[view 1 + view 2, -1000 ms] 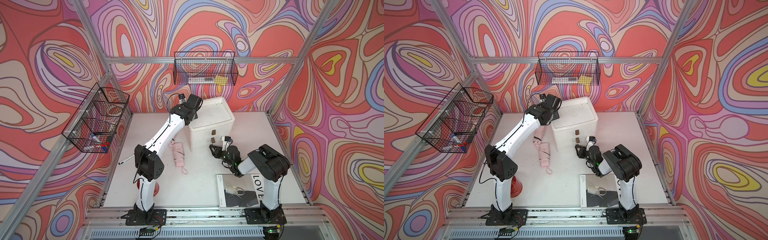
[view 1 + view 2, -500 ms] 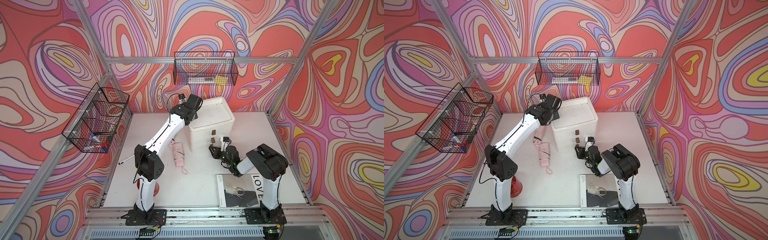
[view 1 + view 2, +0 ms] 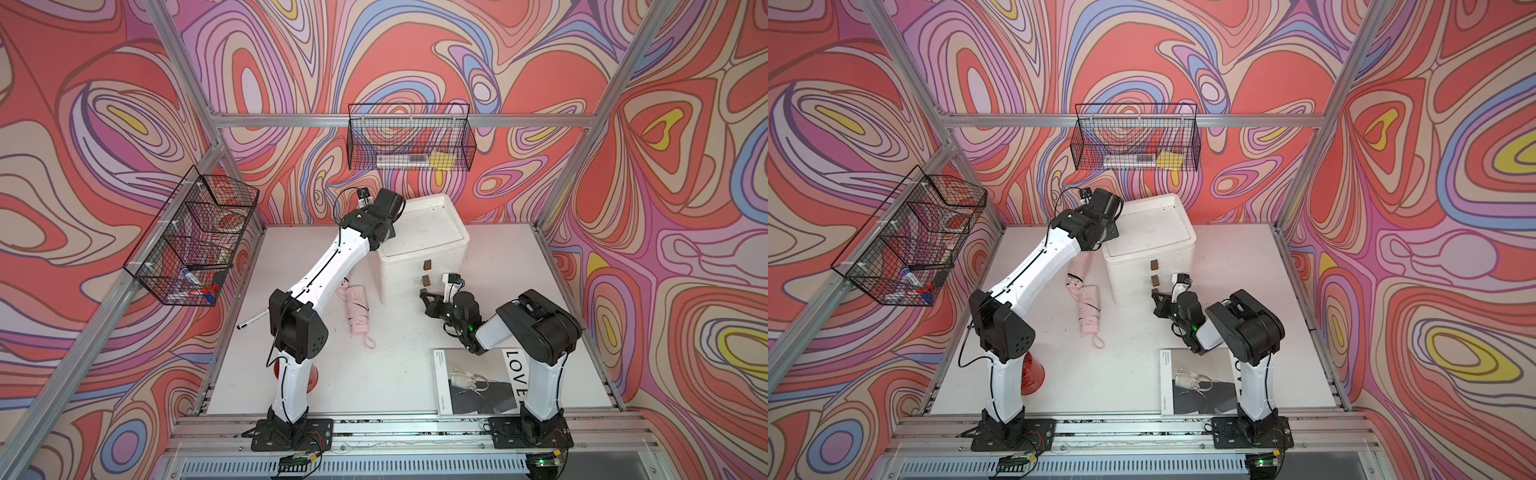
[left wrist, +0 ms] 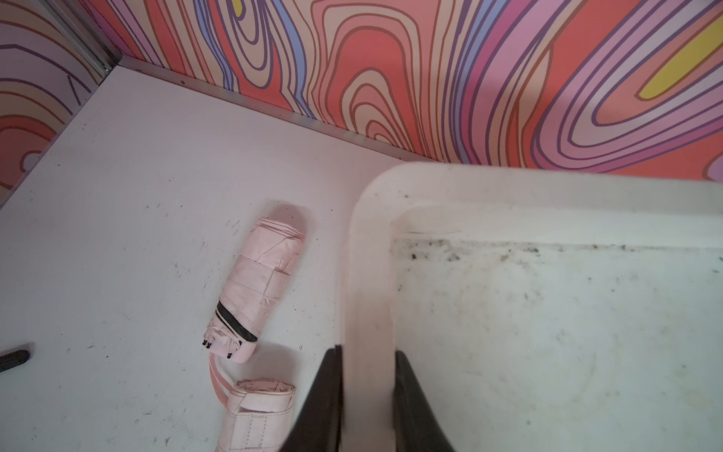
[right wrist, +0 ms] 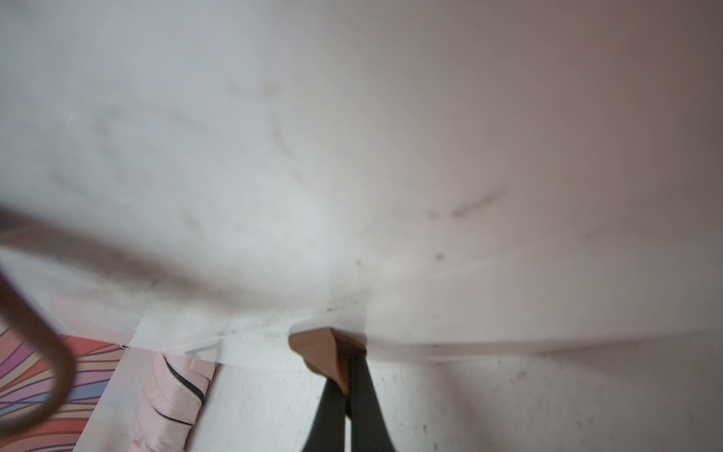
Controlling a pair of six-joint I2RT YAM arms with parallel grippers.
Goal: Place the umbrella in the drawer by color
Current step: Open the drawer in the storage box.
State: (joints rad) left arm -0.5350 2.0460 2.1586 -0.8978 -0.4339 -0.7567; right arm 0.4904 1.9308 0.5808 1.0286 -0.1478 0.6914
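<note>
Swirly walls, white table (image 3: 498, 270): the pink umbrella (image 3: 359, 309) lies mid-frame, just left of the drawer unit (image 3: 403, 278), so nothing's stowed yet. Your left gripper (image 4: 367, 354) clamps its top rim and your right gripper (image 5: 346, 377) pinches a brown handle (image 5: 319, 346). The drawer looks closed, but that close-up's blurry.

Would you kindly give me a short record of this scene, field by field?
Left gripper: shut on the top rim of the white drawer unit
Right gripper: shut on a brown drawer handle, low on the unit's front
Pink umbrellas: two, folded, lying on the table beside the unit, not held
Drawers: none visibly pulled out
Other items: magazine, red cup, pen
</note>
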